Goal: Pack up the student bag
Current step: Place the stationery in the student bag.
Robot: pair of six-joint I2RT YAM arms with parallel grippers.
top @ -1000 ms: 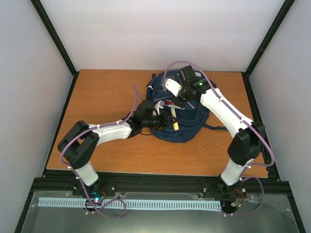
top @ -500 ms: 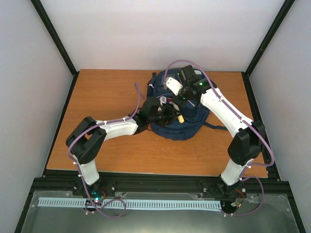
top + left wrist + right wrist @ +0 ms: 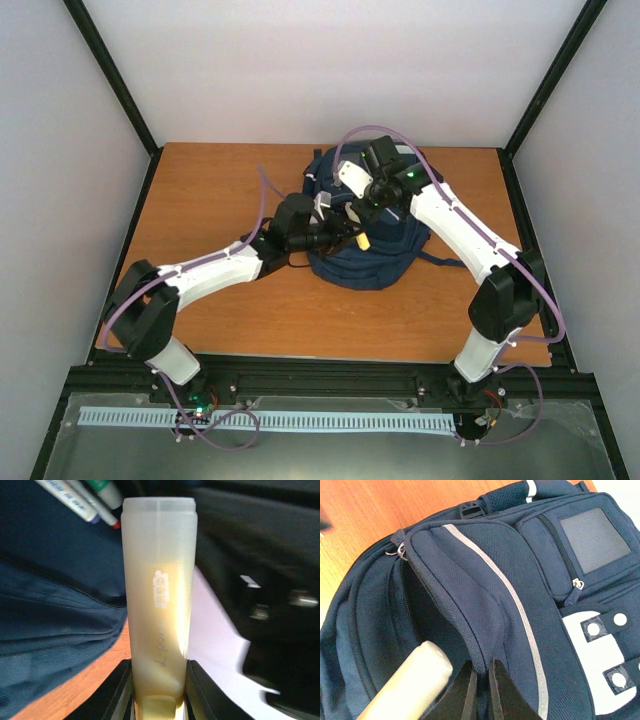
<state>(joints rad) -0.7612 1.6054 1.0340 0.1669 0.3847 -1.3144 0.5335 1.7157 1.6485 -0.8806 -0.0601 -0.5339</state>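
Right tool (image 3: pixel 481 669) tight on student bag (image 3: pixel 485 580)

The overhead view was evenly, softly lit, with only faint shadows on the table (image 3: pixel 200 200). The left wrist view was blurred at right (dark shapes smeared), its marker (image 3: pixel 159 595) glowing pale. The bag (image 3: pixel 485 570) looked sharp, the table behind it washed out.

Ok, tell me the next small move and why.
Probably ease the left pincer forward to slide the highlighter into the bag: the right pincer pinches its pocket edge open, and the highlighter's end sits at that gap.
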